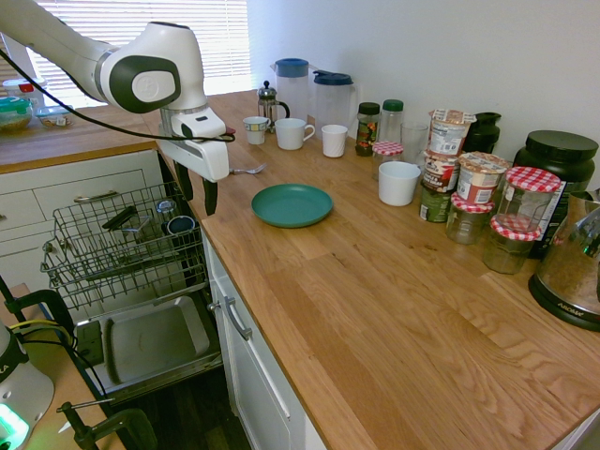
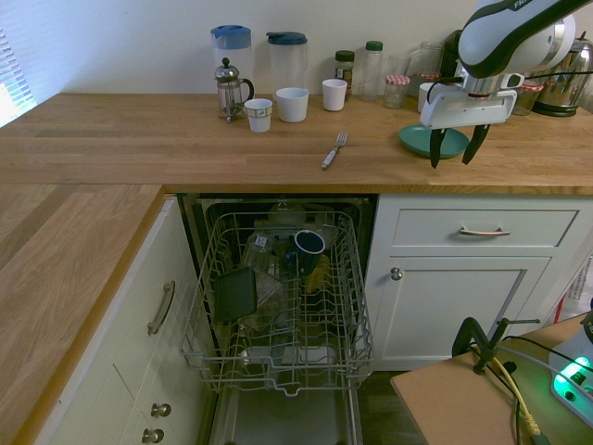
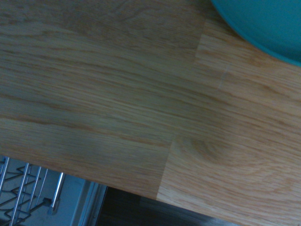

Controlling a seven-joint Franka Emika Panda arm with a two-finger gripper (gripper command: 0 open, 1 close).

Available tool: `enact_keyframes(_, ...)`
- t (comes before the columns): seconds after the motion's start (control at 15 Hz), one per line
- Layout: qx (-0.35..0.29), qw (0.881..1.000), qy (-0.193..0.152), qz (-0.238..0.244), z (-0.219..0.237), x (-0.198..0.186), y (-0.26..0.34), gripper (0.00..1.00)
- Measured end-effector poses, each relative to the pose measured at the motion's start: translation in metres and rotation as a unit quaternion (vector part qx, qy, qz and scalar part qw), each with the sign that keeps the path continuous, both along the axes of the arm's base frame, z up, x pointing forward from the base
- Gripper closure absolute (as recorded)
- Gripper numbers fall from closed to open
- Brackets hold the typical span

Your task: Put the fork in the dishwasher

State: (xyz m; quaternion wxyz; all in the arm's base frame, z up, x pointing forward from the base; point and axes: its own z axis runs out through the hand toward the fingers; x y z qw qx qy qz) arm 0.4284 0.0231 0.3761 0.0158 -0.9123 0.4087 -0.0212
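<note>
The small silver fork (image 2: pixel 333 150) lies flat on the wooden counter, left of the green plate (image 2: pixel 422 141); its tines (image 1: pixel 251 170) peek out behind my gripper. The dishwasher (image 2: pixel 278 306) stands open below the counter, its grey wire rack (image 1: pixel 122 246) pulled out and its door (image 1: pixel 150 339) dropped down. My gripper (image 2: pixel 453 148) hangs open above the counter's front edge beside the plate, a good way right of the fork, with nothing between its fingers. The wrist view shows bare wood, the plate's rim (image 3: pixel 263 28) and a strip of rack wires (image 3: pixel 28 188).
A dark container (image 2: pixel 234 294), a blue cup (image 2: pixel 309 245) and glassware sit in the rack. Mugs (image 2: pixel 292 104), a French press (image 2: pixel 231 90), jugs (image 1: pixel 292 82) and jars (image 1: pixel 478 187) line the counter's back. White drawers with metal handles (image 2: pixel 484 232) flank the dishwasher.
</note>
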Motion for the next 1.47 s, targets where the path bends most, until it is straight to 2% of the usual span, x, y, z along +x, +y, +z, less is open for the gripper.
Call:
enact_keyframes(0.4, 0.002, 1.0, -0.018, -0.016, 0.008, 0.008, 0.01, 0.0)
enact_keyframes(0.8, 0.02, 0.994, -0.051, -0.09, 0.032, 0.04, 0.03, 0.0)
enact_keyframes(1.13, 0.041, 0.984, -0.076, -0.158, 0.046, 0.074, 0.035, 0.0)
enact_keyframes(1.47, 0.037, 0.979, -0.084, -0.184, 0.044, 0.106, 0.054, 0.0)
